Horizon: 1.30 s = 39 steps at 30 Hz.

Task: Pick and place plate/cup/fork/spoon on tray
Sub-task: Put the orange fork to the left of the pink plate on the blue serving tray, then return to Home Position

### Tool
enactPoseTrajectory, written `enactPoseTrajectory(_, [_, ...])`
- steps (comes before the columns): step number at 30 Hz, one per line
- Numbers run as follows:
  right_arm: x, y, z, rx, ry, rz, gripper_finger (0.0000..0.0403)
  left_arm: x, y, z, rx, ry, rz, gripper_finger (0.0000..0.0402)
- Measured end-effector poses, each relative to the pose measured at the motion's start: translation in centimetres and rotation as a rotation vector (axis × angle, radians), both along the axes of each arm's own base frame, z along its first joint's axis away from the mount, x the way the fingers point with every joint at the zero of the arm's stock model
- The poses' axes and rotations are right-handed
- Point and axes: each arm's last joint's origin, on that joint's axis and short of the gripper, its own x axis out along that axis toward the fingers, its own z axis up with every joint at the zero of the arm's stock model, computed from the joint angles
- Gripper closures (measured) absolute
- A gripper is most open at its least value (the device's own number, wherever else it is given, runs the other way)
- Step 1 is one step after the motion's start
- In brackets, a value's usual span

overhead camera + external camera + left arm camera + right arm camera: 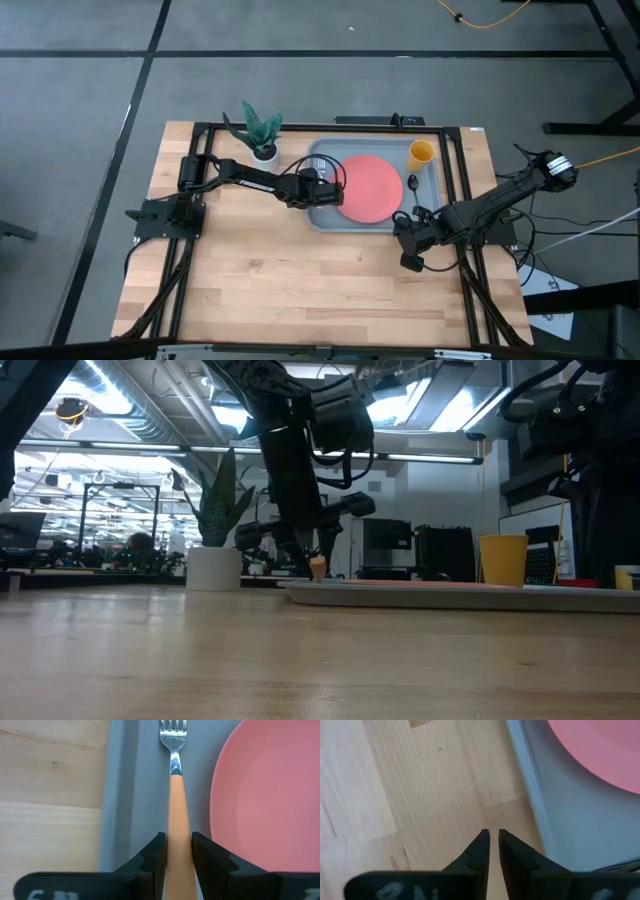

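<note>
Bright even overhead light, glaring ceiling strips, blurred low-view foreground.

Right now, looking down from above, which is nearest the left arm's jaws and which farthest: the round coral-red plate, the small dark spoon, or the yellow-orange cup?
From the left gripper, at the tray's left end holding the fork:
1. Round coral-red plate, right beside it, mid-tray.
2. Small dark spoon, beyond the plate's right edge.
3. Yellow-orange cup, in the tray's far right corner.

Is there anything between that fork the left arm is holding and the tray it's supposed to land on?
Nothing visible. The left gripper holds the fork by its handle, already over a bare strip of the tray, between the rim and the plate, which lies alongside, not under it.
</note>
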Motion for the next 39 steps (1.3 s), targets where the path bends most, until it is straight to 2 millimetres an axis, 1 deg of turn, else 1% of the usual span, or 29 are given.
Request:
enactPoseTrajectory(12, [0.00,0.00,0.00,-0.001,0.000,0.002,0.0357,0.02,-0.03,-0.01,-0.007,0.002,-0.011,0.0315])
enactPoseTrajectory(34, [0.00,-0.01,-0.01,-0.002,0.001,0.006,0.0357,0.05,0.00,0.02,-0.011,-0.018,0.020,0.0311])
enactPoseTrajectory(39, [0.00,-0.01,0.00,-0.002,0.001,0.006,0.0357,0.07,-0.07,-0.01,-0.035,-0.019,0.009,0.0311])
